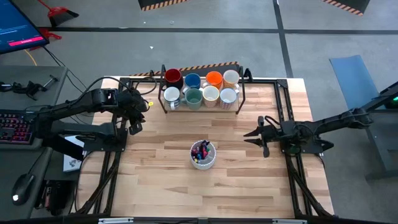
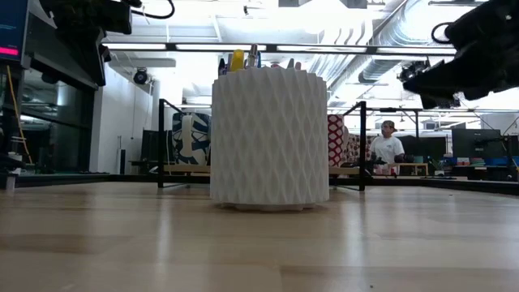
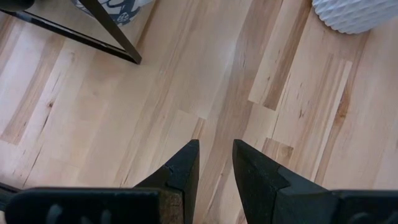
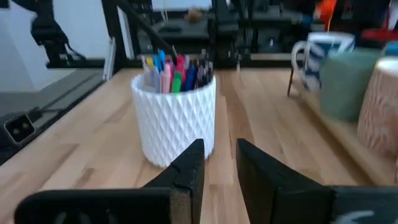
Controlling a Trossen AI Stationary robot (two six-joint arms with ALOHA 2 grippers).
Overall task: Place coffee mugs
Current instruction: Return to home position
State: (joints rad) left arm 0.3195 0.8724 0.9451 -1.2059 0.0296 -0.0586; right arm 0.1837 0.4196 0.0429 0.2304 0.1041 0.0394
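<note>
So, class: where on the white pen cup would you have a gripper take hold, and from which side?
Grip the pen cup low across its ribbed wall, coming in level from the side. It stands upright with no handle, pens fill its mouth and block a grasp from above, and bare table lies around it.
</note>
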